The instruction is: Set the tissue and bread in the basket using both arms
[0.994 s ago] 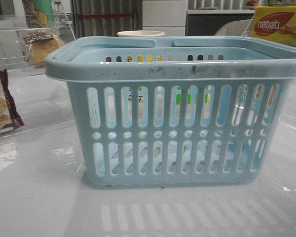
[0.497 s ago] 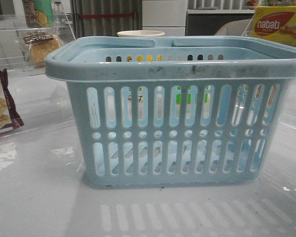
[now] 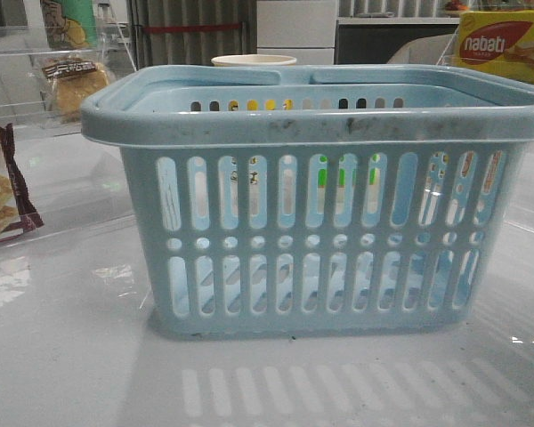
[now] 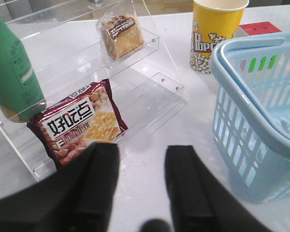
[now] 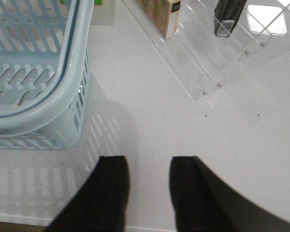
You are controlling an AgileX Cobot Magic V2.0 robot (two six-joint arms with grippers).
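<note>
Bread (image 4: 119,36) on acrylic shelf, basket (image 3: 316,124) upright, empty

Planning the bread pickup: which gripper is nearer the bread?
Left. The left gripper hovers open facing the acrylic shelf holding the bread. The right gripper is on the basket's other side, bread unseen there.

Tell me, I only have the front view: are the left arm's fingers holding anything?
Observer: No. The left fingers are open and empty, above the table near the maroon-edged cracker bag.
Operator: And the right?
Observer: The right fingers are open too, over the white table beside the light-blue plastic basket.
Operator: Where's the tissue?
Observer: The small black tissue packet stands on the clear acrylic rack, not in the basket.
</note>
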